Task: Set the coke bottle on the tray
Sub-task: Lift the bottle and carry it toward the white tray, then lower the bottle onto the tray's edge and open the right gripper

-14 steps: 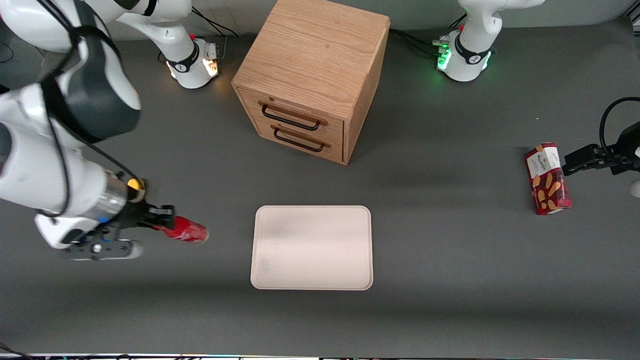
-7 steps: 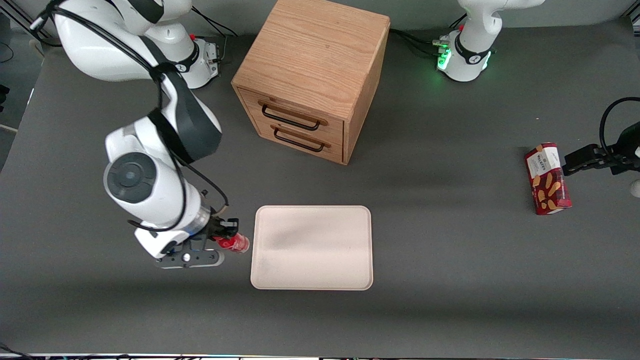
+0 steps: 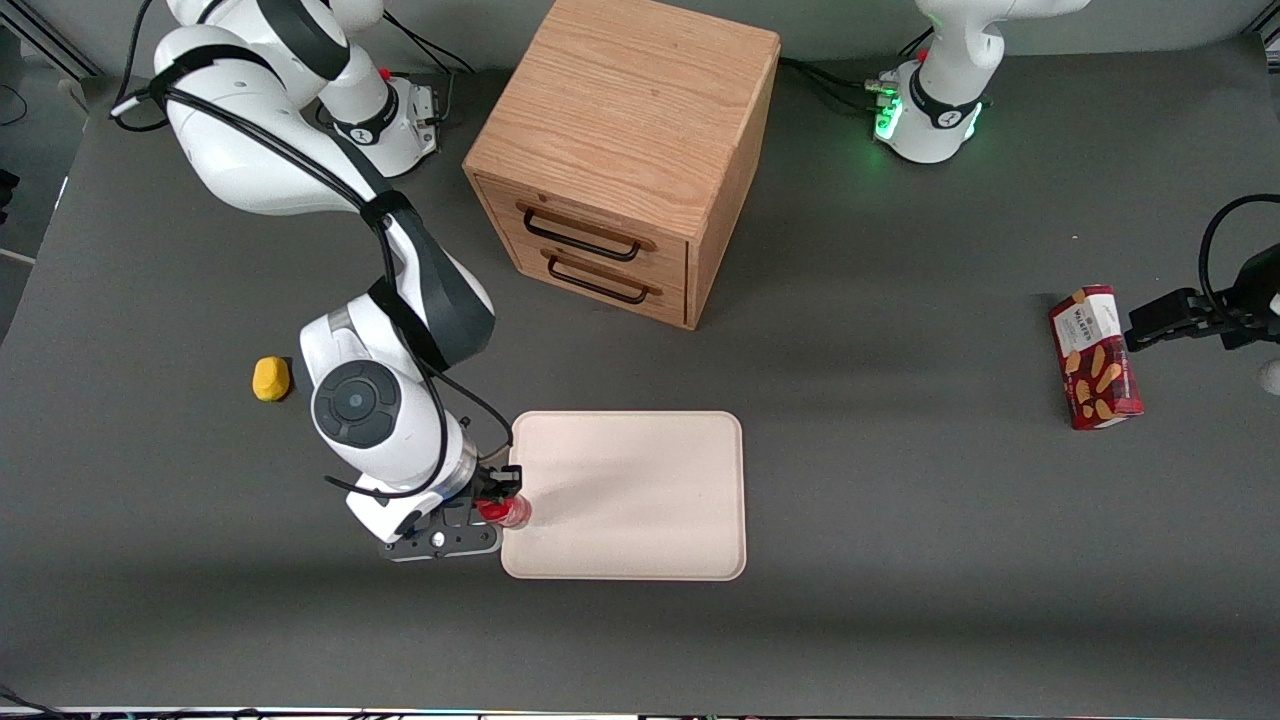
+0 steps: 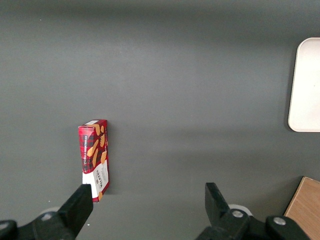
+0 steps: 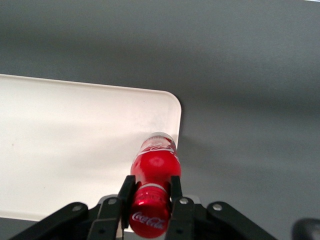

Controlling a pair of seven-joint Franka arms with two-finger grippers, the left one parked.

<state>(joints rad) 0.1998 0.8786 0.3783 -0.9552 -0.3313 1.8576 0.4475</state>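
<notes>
Pincer (image 5: 149,200) around one coke bottle (image 5: 155,162)

biscuit box (image 4: 94,154) well apart from tray (image 4: 305,85)

I see even, soft overhead light on the dark table (image 3: 900,560), with broad faint shadow bands. The tray (image 3: 640,500) looks washed-out, near glare, in my wrist view. The gripper (image 5: 151,200) is sharp, pinching the glossy coke bottle (image 5: 155,165).

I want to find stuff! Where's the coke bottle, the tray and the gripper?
coke bottle (image 5: 155,162): right wrist view, red body.
tray (image 3: 640,490): front view, bare middle.
gripper (image 5: 150,192): right wrist view, between fingertips, shut on bottle's neck.
</notes>
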